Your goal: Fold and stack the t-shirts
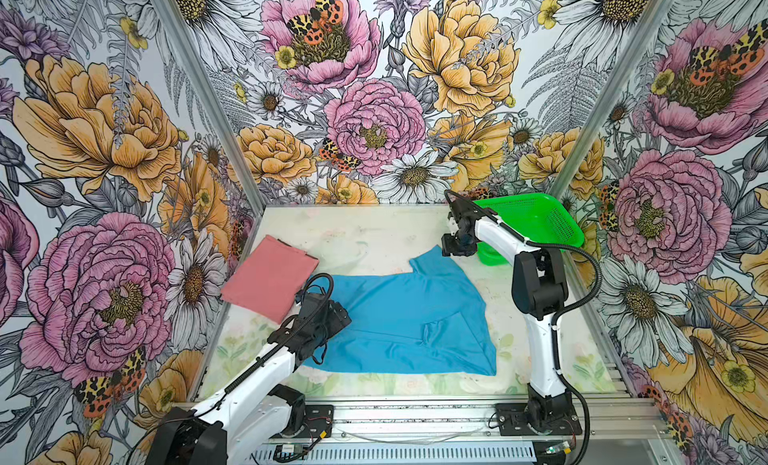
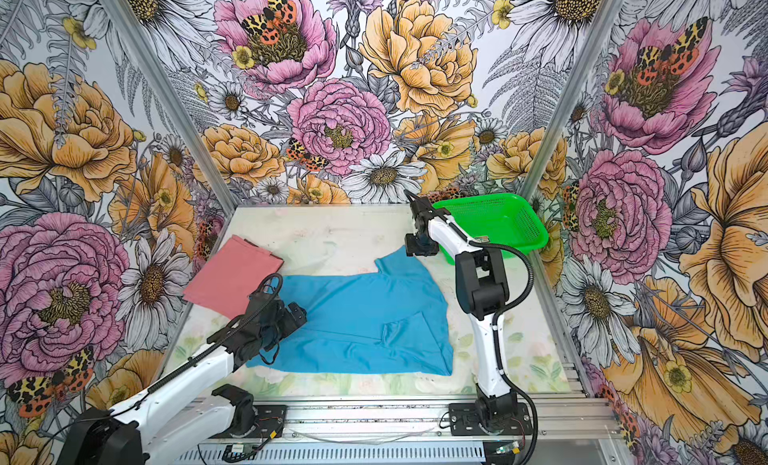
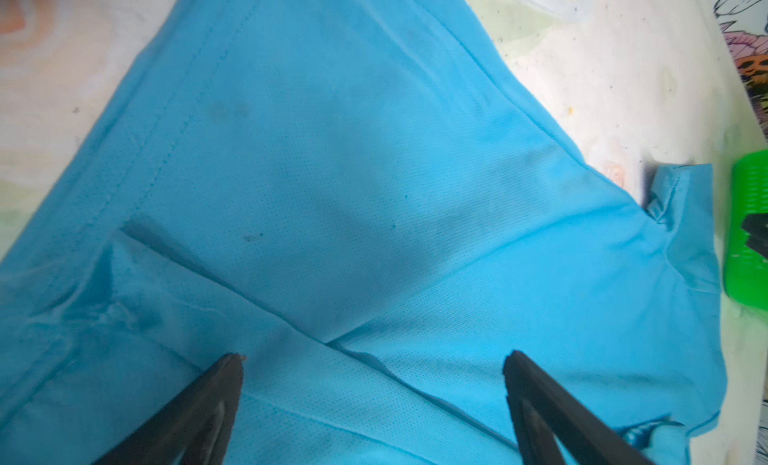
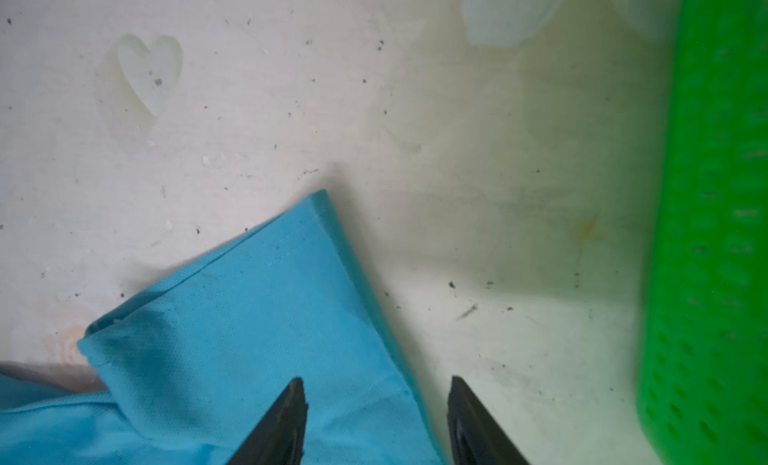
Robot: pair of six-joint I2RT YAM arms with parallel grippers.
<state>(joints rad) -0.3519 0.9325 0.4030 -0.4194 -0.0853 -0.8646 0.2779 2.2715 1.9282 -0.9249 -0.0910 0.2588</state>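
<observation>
Table (image 1: 365, 230) is seen in the lower centre of both top views. Blue t-shirt (image 1: 399, 325) is spread on it, centre-low, one sleeve pointed upper right. Pink t-shirt (image 1: 268, 278) is folded to a rectangle, left of centre, just beside the blue. Green basket (image 1: 536, 217) is set right of centre. Left gripper (image 3: 374, 359): jaws spread wide over blue fabric, nothing held. Right gripper (image 4: 376, 382): jaws parted astride the sleeve edge, nothing clamped.

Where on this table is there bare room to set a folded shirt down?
Widest: the table's back strip, between pink shirt and green basket, behind the blue shirt. A narrower strip runs along that shirt's front hem. Crowded: the centre, and around the right gripper by the basket.
</observation>
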